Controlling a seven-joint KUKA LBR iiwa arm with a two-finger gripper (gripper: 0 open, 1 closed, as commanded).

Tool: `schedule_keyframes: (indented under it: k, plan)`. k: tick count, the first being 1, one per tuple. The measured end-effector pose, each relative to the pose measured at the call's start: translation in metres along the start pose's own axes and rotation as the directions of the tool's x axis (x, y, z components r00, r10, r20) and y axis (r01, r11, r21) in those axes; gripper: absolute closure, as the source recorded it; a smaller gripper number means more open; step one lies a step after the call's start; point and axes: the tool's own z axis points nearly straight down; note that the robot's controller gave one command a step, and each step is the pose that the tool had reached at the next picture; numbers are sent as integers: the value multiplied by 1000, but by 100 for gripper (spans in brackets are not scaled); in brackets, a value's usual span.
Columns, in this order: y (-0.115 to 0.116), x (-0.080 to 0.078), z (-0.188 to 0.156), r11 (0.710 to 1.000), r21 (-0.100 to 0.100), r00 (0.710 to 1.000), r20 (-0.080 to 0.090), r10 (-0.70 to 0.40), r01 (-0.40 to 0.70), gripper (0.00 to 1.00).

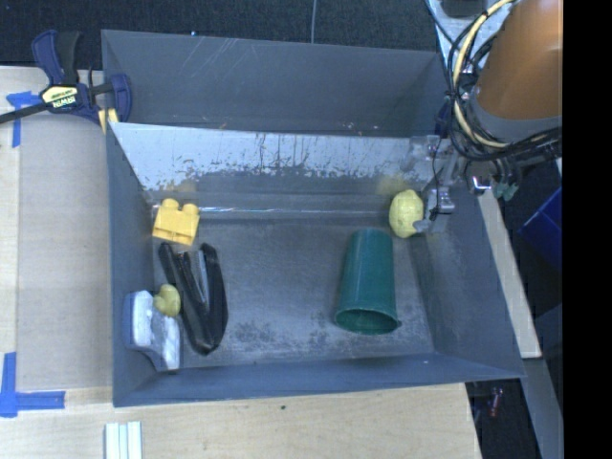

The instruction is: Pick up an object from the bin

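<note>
My gripper (436, 202) hangs at the back right of the bin, just beside the right wall. A small yellow-green ball-like thing (405, 214) lies right at its fingertips, touching or nearly touching them on their left side. I cannot see it between the fingers. Just in front of it a dark green cup (367, 281) lies on its side, its open mouth toward the front of the bin.
On the left side lie a yellow toy block (176, 222), a black open stapler (197, 295), a small yellow ball (168, 300) and a silvery wrapped thing (156, 329). The arm with its orange cover and cables stands over the right rim.
</note>
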Motion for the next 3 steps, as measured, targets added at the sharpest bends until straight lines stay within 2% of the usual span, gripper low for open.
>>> schedule_keyframes:
  k: [1, 2, 3]
  plan:
    - [1, -1, -6, 1000, 1, 1000, 8, -2, 2, 0]
    - [8, 16, 48, 972, 5, 972, 13, -236, 236, 0]
    - [32, 46, 71, 861, 4, 861, 7, -508, 508, 0]
